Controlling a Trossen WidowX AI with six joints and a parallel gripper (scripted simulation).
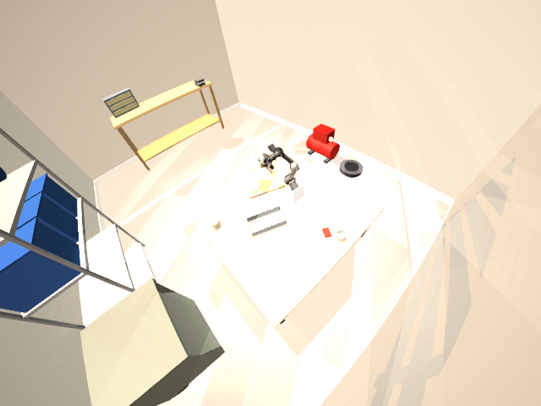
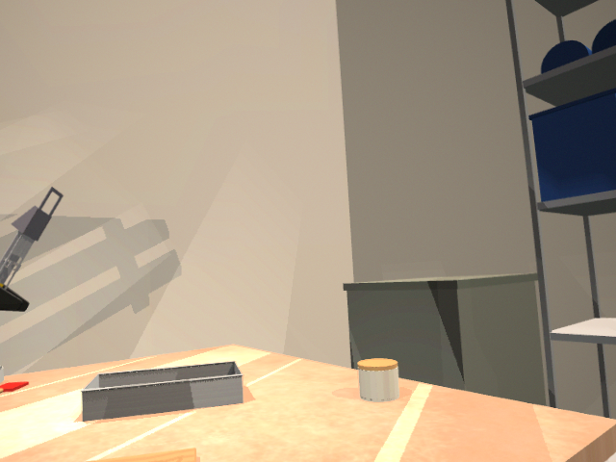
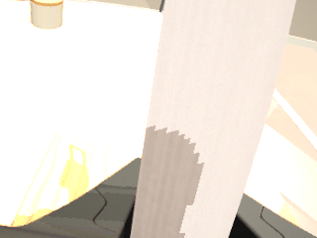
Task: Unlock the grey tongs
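Note:
My gripper (image 1: 265,161) (image 3: 167,173) is shut on the grey tongs (image 3: 213,84) (image 2: 35,222), high above the table. In the wrist view their broad pale body stands upright between the dark fingers. In the exterior view the hinge end with its pull loop points up and leans right, above a dark part of the gripper at the left edge. The tips are hidden, and I cannot tell whether the lock is released. The wooden board (image 1: 267,191) (image 2: 154,455) lies below the gripper. The grey roasting tin (image 1: 267,229) (image 2: 139,398) stands beside the board with nothing across it.
A jar with an orange lid (image 1: 215,224) (image 2: 377,382) (image 3: 47,16) stands beyond one end of the tin. A red block (image 1: 326,232) (image 2: 13,386) and a pale ring (image 1: 341,239) lie on its other side. A red machine (image 1: 322,146) stands behind the arm.

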